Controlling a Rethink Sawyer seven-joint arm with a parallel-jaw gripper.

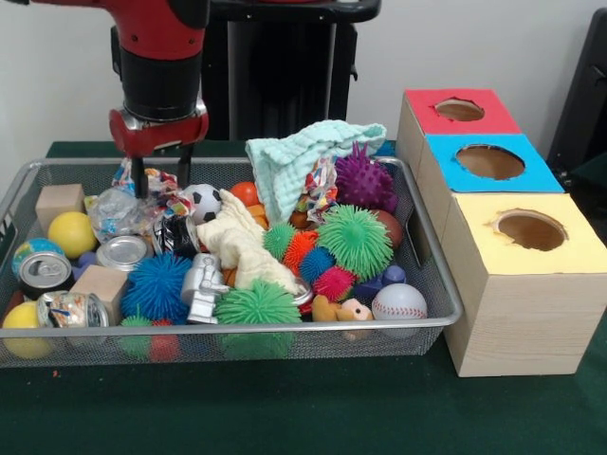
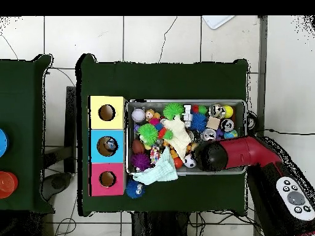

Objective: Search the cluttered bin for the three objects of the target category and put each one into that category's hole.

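My gripper hangs open over the back left of the wire bin, its fingertips just above a crumpled clear wrapper and a crumpled colourful one. Nothing is between the fingers. A soccer ball lies just to its right. The bin also holds green spiky balls, a blue spiky ball, a purple one, cans, wooden blocks and a baseball. The wooden box has a red hole, a blue hole and a yellow hole. In the overhead view the arm hides the gripper.
A teal cloth drapes over the bin's back rim. A cream plush and a silver robot figure lie mid-bin. Something sits inside the blue hole. A blue fuzzy toy lies on the table outside the bin.
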